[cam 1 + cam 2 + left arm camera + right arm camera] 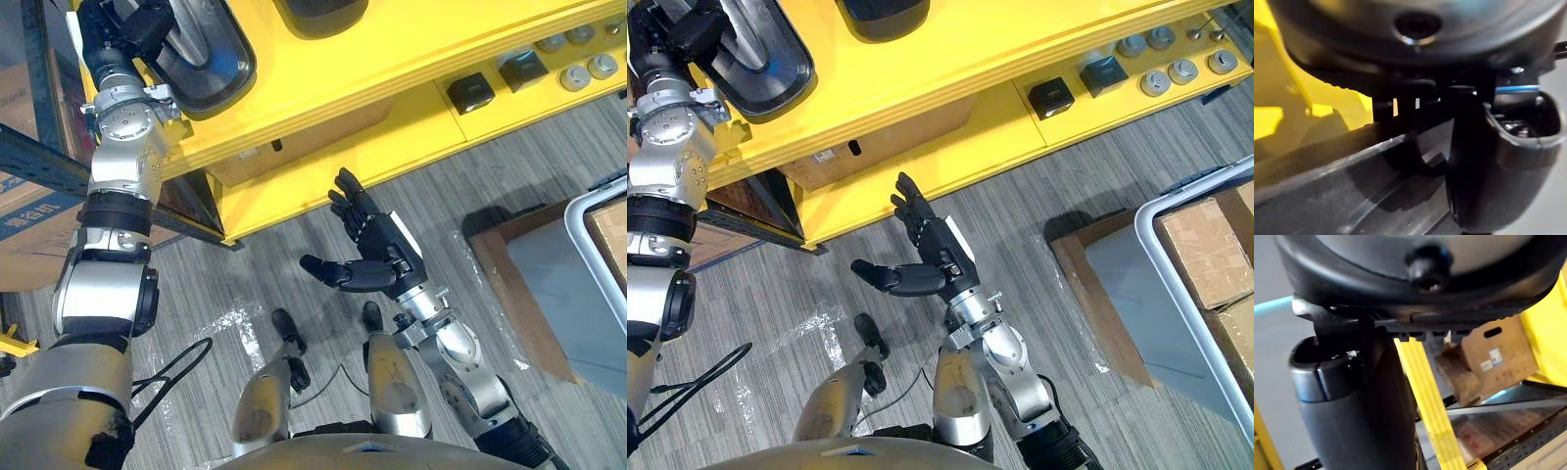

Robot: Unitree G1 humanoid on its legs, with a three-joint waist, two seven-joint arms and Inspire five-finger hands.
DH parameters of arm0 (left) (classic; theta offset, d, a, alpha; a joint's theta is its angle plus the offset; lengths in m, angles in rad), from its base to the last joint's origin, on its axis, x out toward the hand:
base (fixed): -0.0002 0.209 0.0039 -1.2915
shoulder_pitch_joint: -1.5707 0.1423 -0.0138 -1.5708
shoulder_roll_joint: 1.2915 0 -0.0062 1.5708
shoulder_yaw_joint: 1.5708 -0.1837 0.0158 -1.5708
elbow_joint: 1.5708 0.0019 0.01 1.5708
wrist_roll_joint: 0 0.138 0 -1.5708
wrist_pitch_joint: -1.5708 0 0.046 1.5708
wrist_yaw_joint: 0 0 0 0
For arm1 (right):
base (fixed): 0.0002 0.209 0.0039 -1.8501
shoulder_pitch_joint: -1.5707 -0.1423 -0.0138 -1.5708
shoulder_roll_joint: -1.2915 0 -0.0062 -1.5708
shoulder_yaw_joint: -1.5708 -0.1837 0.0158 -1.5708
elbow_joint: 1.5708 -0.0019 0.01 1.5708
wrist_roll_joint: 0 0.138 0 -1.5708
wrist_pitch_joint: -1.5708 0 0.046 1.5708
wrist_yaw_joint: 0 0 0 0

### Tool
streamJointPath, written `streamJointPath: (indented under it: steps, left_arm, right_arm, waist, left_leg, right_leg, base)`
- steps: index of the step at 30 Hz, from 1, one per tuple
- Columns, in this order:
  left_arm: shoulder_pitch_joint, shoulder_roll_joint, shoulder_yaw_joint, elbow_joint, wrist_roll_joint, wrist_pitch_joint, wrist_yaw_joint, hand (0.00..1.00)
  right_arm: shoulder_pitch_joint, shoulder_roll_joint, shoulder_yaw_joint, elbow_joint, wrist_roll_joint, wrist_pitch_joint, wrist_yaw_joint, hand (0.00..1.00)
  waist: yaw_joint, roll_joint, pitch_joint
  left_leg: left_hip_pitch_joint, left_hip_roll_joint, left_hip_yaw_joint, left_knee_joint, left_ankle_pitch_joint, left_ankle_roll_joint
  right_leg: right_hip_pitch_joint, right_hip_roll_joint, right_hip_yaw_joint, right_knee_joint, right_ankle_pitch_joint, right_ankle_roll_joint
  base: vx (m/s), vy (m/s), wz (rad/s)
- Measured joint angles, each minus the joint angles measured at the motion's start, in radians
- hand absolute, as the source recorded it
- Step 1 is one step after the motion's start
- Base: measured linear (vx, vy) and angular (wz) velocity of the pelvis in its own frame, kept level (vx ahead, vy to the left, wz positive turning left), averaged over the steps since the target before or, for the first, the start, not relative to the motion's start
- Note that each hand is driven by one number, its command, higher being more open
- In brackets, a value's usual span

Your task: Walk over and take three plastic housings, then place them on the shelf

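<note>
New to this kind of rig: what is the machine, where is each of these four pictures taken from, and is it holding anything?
It is a humanoid robot on two legs, with two silver arms ending in dark hands. Two pictures come from a stereo camera on its head, looking down; the other two come from a camera on each wrist, very close to that hand. Before it stands a yellow shelf. On top lies a dark plastic housing, where the left hand reaches, and a second housing further along. The lower level holds a small black box and round metal parts. The right hand hangs above the floor, fingers straight, holding nothing. Whether the left hand grips its housing cannot be told.
</note>
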Motion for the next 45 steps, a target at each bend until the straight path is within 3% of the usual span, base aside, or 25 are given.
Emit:
streamJointPath:
  steps: [9, 17, 23, 30, 35, 39, 41, 43, 44, 45]
  left_arm:
    - [-0.051, 0.008, -0.019, 0.079, 0.009, 0.023, 0.09, 1.0]
    - [-0.105, 0.002, -0.019, 0.097, 0.026, 0.019, 0.23, 1.0]
    - [-0.111, -0.004, -0.019, 0.096, 0.061, 0.009, 0.241, 1.0]
    - [-0.111, -0.008, -0.087, 0.093, 0.04, 0.008, 0.163, 1.0]
    - [-0.111, -0.009, -0.127, 0.026, 0.002, -0.109, 0.18, 1.0]
    - [-0.109, -0.006, -0.127, -0.096, 0.018, -0.241, 0.212, 1.0]
    - [-0.096, -0.003, -0.117, -0.176, 0.062, -0.269, 0.219, 1.0]
    - [-0.008, -0.004, -0.078, -0.34, 0.102, -0.271, 0.222, 1.0]
    - [0.088, -0.007, -0.05, -0.453, 0.141, -0.274, 0.216, 1.0]
    - [0.197, -0.02, -0.025, -0.547, 0.177, -0.278, 0.201, 1.0]
  right_arm:
    - [-0.05, 0.012, 0.023, 0.0, 0.017, 0.007, -0.016, 1.0]
    - [-0.055, 0.017, 0.031, 0.0, 0.018, 0.005, -0.034, 1.0]
    - [-0.022, 0.018, 0.031, 0.0, 0.017, 0.0, -0.038, 1.0]
    - [-0.001, 0.017, 0.031, 0.0, 0.016, -0.001, -0.038, 1.0]
    - [0.03, 0.017, 0.031, -0.022, 0.007, -0.015, -0.037, 1.0]
    - [0.031, 0.018, 0.026, -0.022, -0.011, -0.05, -0.038, 1.0]
    - [0.005, 0.016, 0.022, -0.021, -0.033, -0.066, -0.037, 1.0]
    - [-0.023, 0.017, 0.017, -0.021, -0.035, -0.073, -0.038, 1.0]
    - [-0.036, 0.017, 0.016, -0.021, -0.037, -0.075, -0.043, 1.0]
    - [-0.034, 0.018, 0.012, -0.021, -0.043, -0.075, -0.055, 1.0]
  waist:
    - [-0.011, -0.008, 0.008]
    - [-0.015, -0.021, 0.018]
    - [-0.011, -0.021, 0.019]
    - [-0.009, -0.021, 0.019]
    - [-0.013, -0.021, 0.018]
    - [-0.016, -0.022, 0.016]
    - [-0.013, -0.022, 0.015]
    - [-0.014, -0.022, 0.015]
    - [-0.013, -0.019, -0.001]
    - [-0.005, -0.011, -0.05]
  left_leg:
    - [-0.029, 0.0, 0.025, -0.01, 0.023, 0.012]
    - [-0.04, 0.0, 0.037, -0.012, 0.022, 0.011]
    - [-0.036, -0.001, 0.042, -0.023, 0.024, 0.01]
    - [0.009, -0.003, 0.047, -0.031, 0.028, 0.011]
    - [0.064, -0.009, 0.048, -0.067, 0.025, 0.007]
    - [0.103, -0.012, 0.023, -0.073, 0.029, 0.01]
    - [0.114, -0.012, 0.011, -0.072, 0.035, 0.013]
    - [0.139, -0.013, -0.001, -0.073, 0.05, 0.021]
    - [0.157, -0.014, -0.006, -0.073, 0.054, 0.021]
    - [0.151, -0.014, -0.011, -0.074, 0.053, 0.021]
  right_leg:
    - [-0.046, 0.003, 0.021, 0.003, 0.005, 0.0]
    - [-0.064, 0.004, 0.028, 0.008, 0.005, 0.0]
    - [-0.066, 0.004, 0.027, 0.01, 0.005, 0.0]
    - [-0.025, 0.002, 0.025, 0.011, 0.005, 0.0]
    - [0.025, 0.002, 0.016, -0.009, 0.005, 0.0]
    - [0.084, 0.001, -0.006, -0.03, 0.004, 0.0]
    - [0.108, 0.001, -0.026, -0.039, 0.005, 0.0]
    - [0.151, 0.004, -0.044, -0.055, 0.005, 0.0]
    - [0.181, 0.003, -0.059, -0.07, 0.005, 0.0]
    - [0.186, 0.004, -0.067, -0.089, 0.005, 0.0]
  base:
    - [0.06, -0.01, -0.06]
    - [0.04, -0.008, -0.03]
    - [0.04, -0.006, 0.0]
    - [0.06, -0.008, -0.01]
    - [0.04, -0.005, 0.0]
    - [0.04, -0.009, 0.1]
    - [0.03, -0.021, 0.21]
    - [0.04, -0.03, 0.23]
    - [0.05, -0.028, 0.18]
    - [0.07, -0.025, 0.18]
